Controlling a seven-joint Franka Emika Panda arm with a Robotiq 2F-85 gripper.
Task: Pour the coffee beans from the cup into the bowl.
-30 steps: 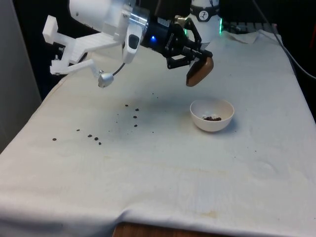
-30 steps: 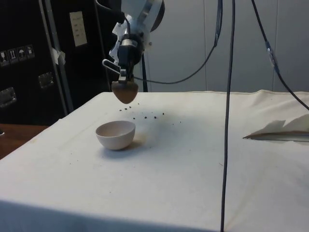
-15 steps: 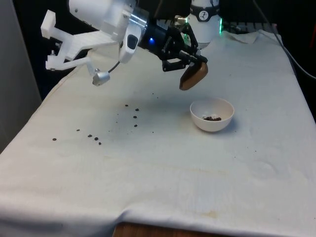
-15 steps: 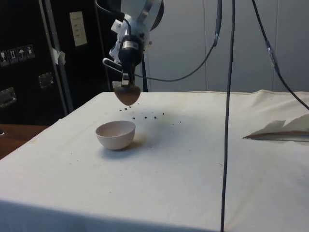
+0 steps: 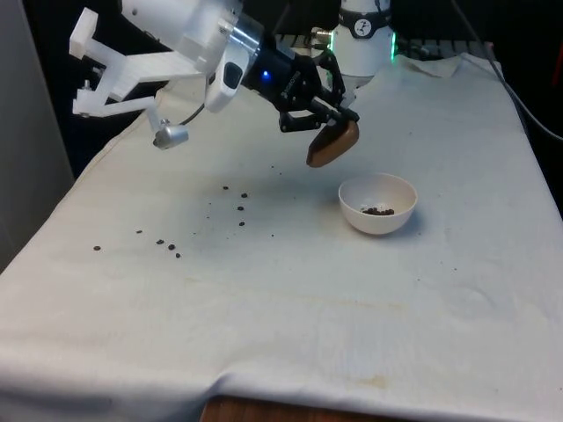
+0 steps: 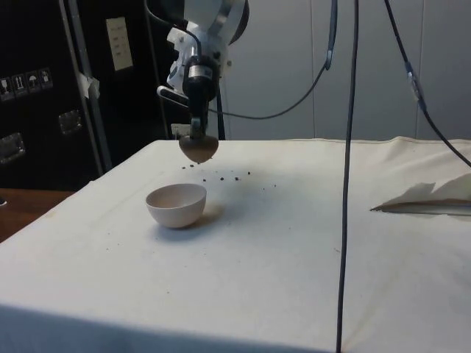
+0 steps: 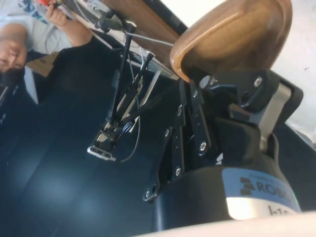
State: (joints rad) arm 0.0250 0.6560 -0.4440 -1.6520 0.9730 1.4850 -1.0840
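One hand [image 5: 327, 123]: clamped on the wooden cup [image 5: 332, 144], held tilted in the air, near the white bowl [image 5: 378, 204] toward the front view's left.
Bowl: upright on the tabletop [image 5: 290, 299], a few coffee beans [image 5: 380, 210] inside.
Spilled beans [image 5: 239, 204]: scattered on the cloth toward the front view's left.

The white arm reaches in from the front view's left, wrist rolled sideways. Its black hand [image 5: 324, 121] hangs above the worktop, clamped on a brown cup [image 5: 332, 144]
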